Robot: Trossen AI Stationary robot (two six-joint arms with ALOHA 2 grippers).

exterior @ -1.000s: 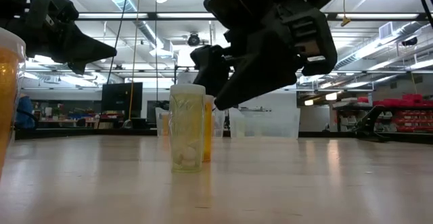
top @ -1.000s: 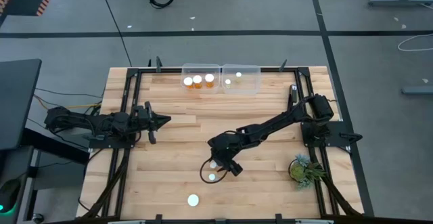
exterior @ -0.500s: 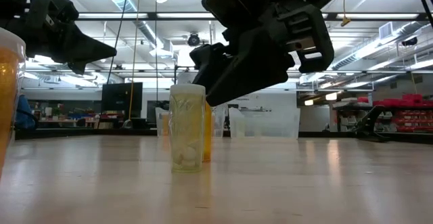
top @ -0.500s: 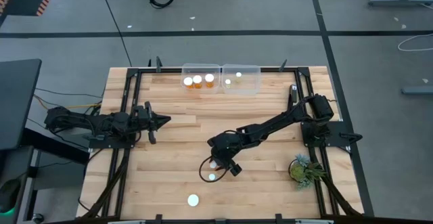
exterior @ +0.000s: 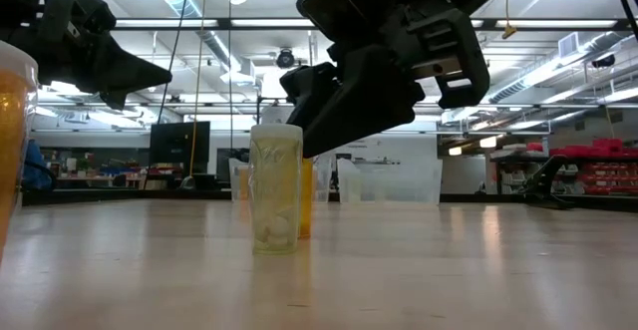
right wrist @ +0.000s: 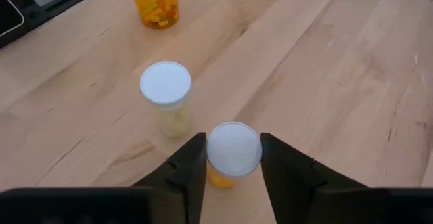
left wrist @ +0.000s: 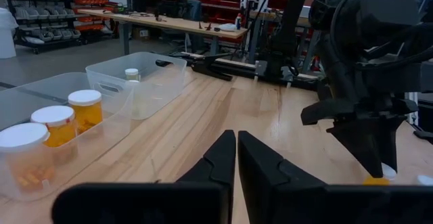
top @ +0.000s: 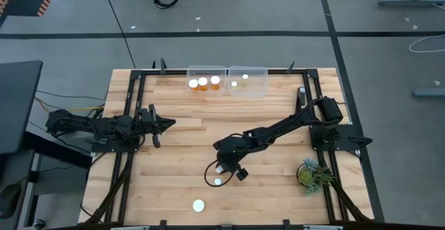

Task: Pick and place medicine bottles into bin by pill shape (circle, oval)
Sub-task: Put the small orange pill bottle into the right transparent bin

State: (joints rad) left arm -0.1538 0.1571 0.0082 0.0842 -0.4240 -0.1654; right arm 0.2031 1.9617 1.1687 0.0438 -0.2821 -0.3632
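The right gripper (right wrist: 233, 158) is closed on a medicine bottle (right wrist: 233, 151) near the middle of the table — its two dark fingers (right wrist: 189, 163) press against either side of the white cap, with orange showing below. That held bottle stands upright on the wood, long axis vertical, cap up. In the high view the same gripper (top: 224, 167) sits at the end of the right arm, which reaches in from the table's right edge.

Just beside it stands a pale bottle (right wrist: 166, 97), also upright with its white cap facing up; in the low view this pale bottle (exterior: 276, 188) stands in front of the held one, which shows only as an orange sliver behind it. Farther toward the table's near edge stands another orange bottle (right wrist: 155, 1), upright, seen from above as a lone white cap (top: 199, 205).

Two clear bins (top: 207, 70) sit side by side at the far edge. The left one holds three upright orange bottles (left wrist: 86, 110); the right one holds two smaller pale bottles (left wrist: 132, 75).

The left gripper (left wrist: 236, 153) waits at the left side of the table, fingers pressed together on nothing. A green plant (top: 311, 174) stands by the right edge.
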